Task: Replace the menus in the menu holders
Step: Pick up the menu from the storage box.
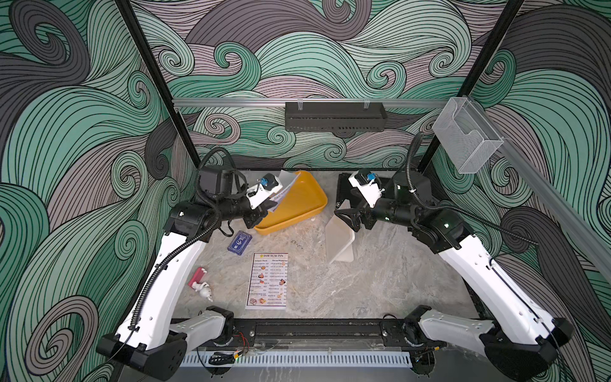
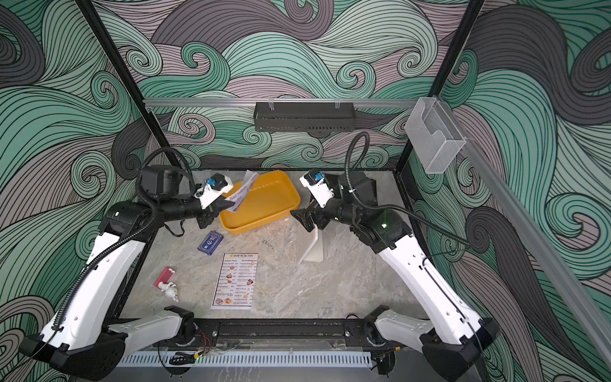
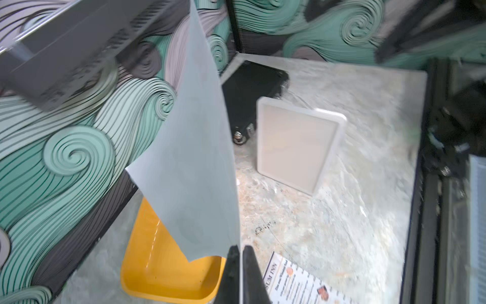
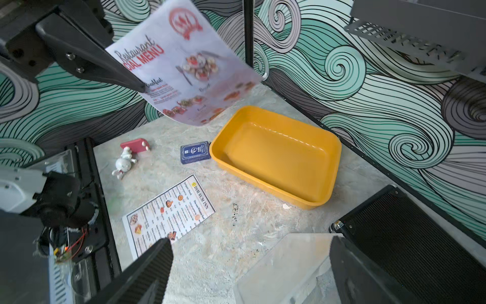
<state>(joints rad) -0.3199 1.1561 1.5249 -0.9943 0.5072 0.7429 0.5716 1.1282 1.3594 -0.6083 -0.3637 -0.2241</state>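
While the left hand (image 4: 142,88) pinched the pink menu (image 4: 189,65) over the yellow tray (image 4: 276,158), it moved quickly toward the right hand, and the right hand (image 4: 251,242) gaped wide above the holder (image 3: 297,142), with the white menu (image 1: 268,281) flat on the counter (image 1: 380,281).

tray (image 4: 278,158) yellow-orange | table (image 1: 330,287) grey-beige marbled | walls (image 1: 66,132) teal/grey swirls, black lines | card (image 1: 239,242) dark blue | DIM SUM INN menu (image 1: 267,281) white | special menu (image 4: 184,65) lavender-pink, red heading | holder (image 3: 297,142) frosted white
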